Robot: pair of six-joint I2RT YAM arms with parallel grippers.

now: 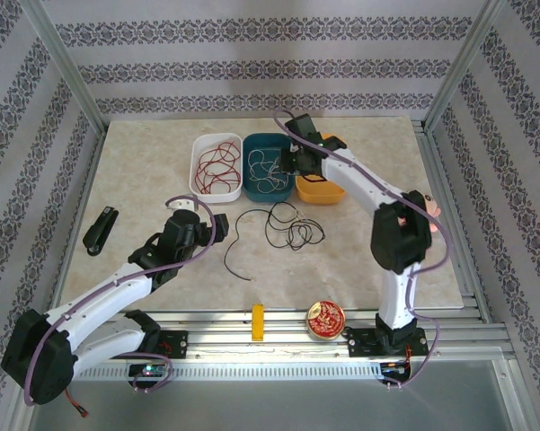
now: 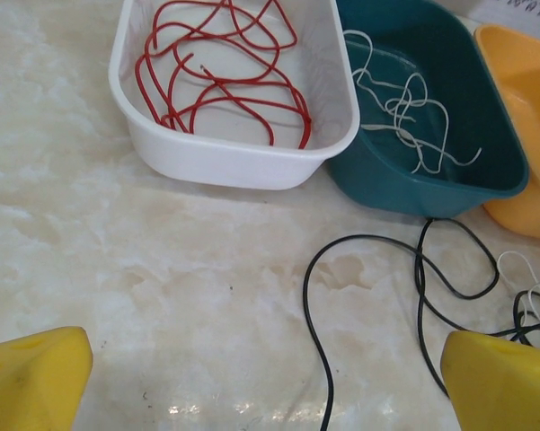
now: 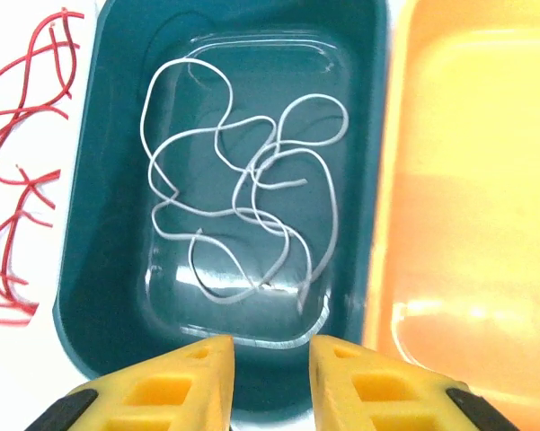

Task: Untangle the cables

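Red cables in white tub; white cable in teal tub; left hand wide, right hand narrow.

The white left arm, wrapped in purple cable, lies low and angled forward, and its yellow-fingered left gripper is spread wide. The white right arm stands upright, bends at a black elbow and extends forward. Its yellow-fingered right gripper points down, jaws narrowly parted and holding nothing.

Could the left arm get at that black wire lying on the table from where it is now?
Probably yes. The left gripper hangs open just short of the black wire, with bare table between them and nothing in the way.
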